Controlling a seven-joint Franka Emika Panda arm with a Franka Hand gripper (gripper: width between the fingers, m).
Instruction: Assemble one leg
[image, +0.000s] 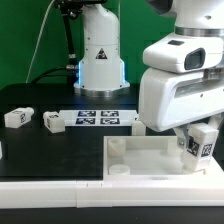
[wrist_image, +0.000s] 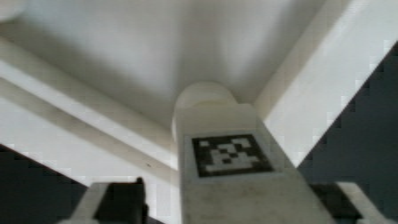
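Screwing-in stage, looks like: got one leg (image: 203, 146) standing in the tray's corner with the pincer closing around it, probably needs gripping and turning next.

White blocky leg (image: 202, 143), tagged face, upright

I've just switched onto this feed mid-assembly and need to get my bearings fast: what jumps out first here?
The big white pincer dominates the exterior view's right, closing around a tagged white leg that stands in the white tray's corner. The wrist view shows the leg's tag head-on, with the tray's floor beyond it. At the exterior view's left, two loose legs lie on the black table beside the marker board.
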